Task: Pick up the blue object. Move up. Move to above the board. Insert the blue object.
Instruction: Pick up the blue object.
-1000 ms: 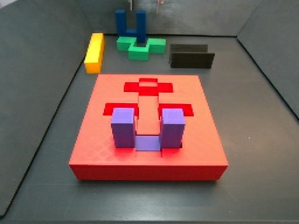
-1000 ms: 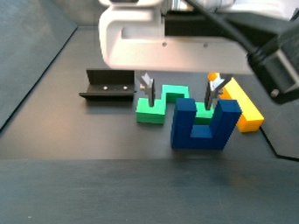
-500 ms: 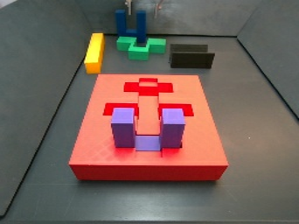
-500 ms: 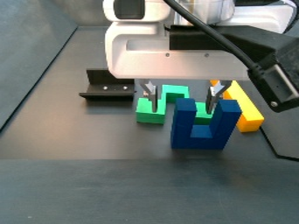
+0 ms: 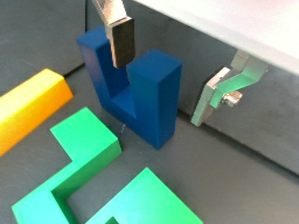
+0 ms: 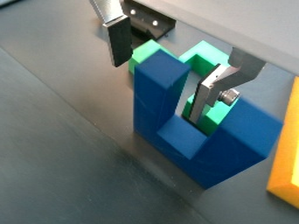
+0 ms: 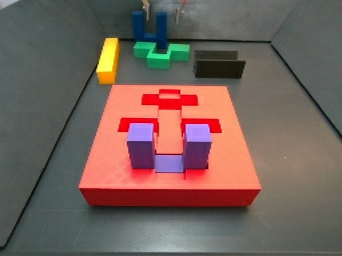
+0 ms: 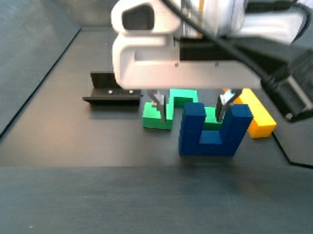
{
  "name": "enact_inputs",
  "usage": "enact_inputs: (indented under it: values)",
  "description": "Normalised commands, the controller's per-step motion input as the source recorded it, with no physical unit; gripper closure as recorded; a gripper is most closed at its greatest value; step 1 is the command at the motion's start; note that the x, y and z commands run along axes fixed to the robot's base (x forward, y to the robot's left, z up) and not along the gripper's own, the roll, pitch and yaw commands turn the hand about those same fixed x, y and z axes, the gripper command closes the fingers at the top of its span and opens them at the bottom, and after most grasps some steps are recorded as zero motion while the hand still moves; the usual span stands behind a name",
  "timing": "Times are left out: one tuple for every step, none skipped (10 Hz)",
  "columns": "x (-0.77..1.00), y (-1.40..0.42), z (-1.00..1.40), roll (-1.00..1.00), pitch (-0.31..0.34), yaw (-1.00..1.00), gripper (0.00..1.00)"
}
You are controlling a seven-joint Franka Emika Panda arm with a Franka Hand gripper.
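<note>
Blue object [image 8: 215, 131] stands upright on the dark tabletop [image 8: 73, 187] at the far end of the scene, well apart from the red board [image 7: 168, 150], with its two prongs pointing up and its base bar down.

Going left to right in a side view, a dark fixture [image 8: 113, 90] sits at the left, then a green block [image 8: 167, 108] just behind the blue object, then the blue object itself, then a yellow bar [image 8: 255, 111] at the right. In the other fixed view the yellow bar [image 7: 108, 58] is leftmost, the blue object [image 7: 150, 23] and green block [image 7: 159, 51] lie in the middle, and the fixture [image 7: 219, 65] is to the right; nearer the camera the board carries a purple U-shaped block [image 7: 168, 148] in its slots.

The gripper [image 8: 188, 97] hangs directly over the blue object, its jaws spread and holding nothing. Both wrist views show the gripper [image 6: 167, 65] with one finger [image 5: 119, 37] beside a prong and the other finger [image 6: 215, 93] over the gap between the prongs, so the jaws straddle one prong [image 6: 158, 80] and are not yet touching it. The block's long axis, prong to prong, runs along the line on which the jaws would shut, so the coming move looks like a small descent and then a squeeze on that one prong.

No brand, label or writing can be read on anything.
</note>
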Motion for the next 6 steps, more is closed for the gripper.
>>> enact_inputs:
  values:
    - [0.00,0.00,0.00,0.00,0.000,0.00,0.00]
    - [0.00,0.00,0.00,0.00,0.000,0.00,1.00]
    - [0.00,0.00,0.00,0.00,0.000,0.00,1.00]
    - [0.00,0.00,0.00,0.00,0.000,0.00,1.00]
    - [0.00,0.00,0.00,0.00,0.000,0.00,1.00]
    - [0.00,0.00,0.00,0.00,0.000,0.00,1.00]
